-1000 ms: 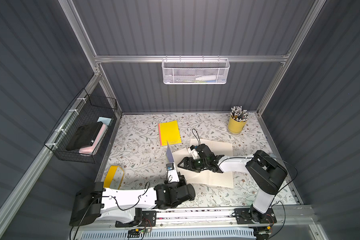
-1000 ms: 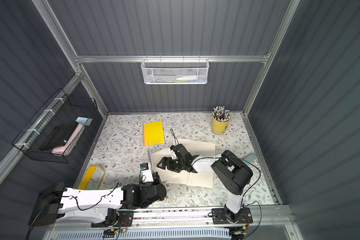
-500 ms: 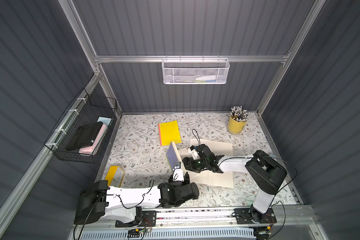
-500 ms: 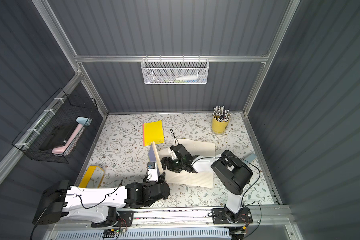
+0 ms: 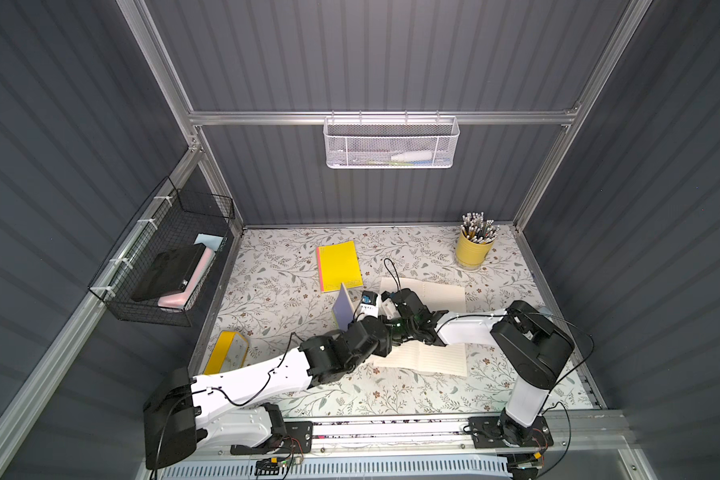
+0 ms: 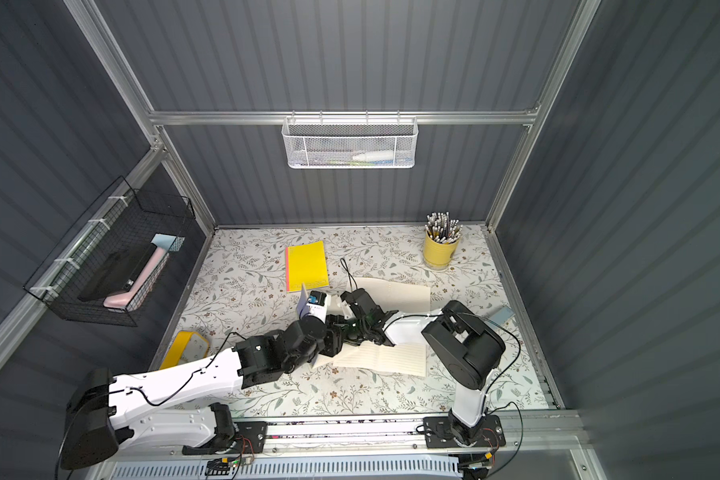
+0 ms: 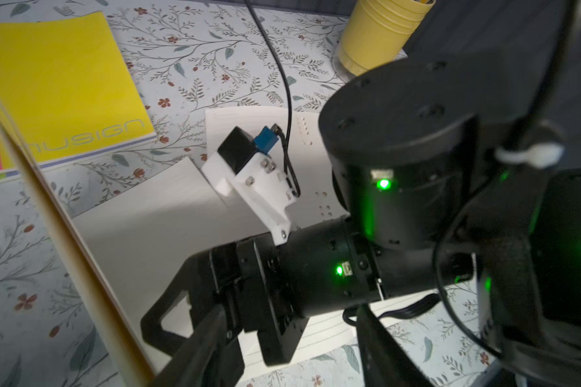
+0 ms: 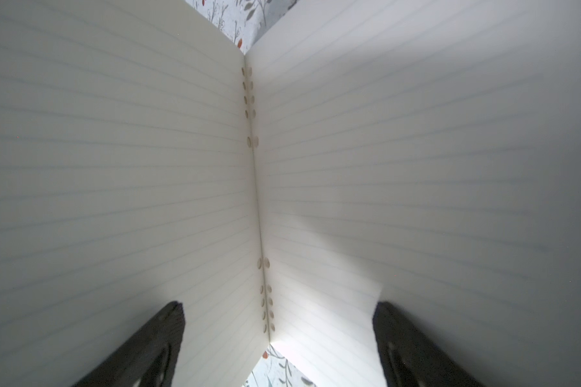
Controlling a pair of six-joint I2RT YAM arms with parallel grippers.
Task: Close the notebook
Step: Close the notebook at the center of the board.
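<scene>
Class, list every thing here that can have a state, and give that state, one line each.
lined notebook, open, one cover lifted near upright
yellow notebook, closed, lying flat
pencil cup, upright, full of pencils
right gripper, open, over the spine
white mesh basket, hanging, not empty
black wire basket, hanging, not empty

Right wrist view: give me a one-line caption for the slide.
Open right gripper poised over the open notebook, its fingers straddling the punched spine.
</scene>
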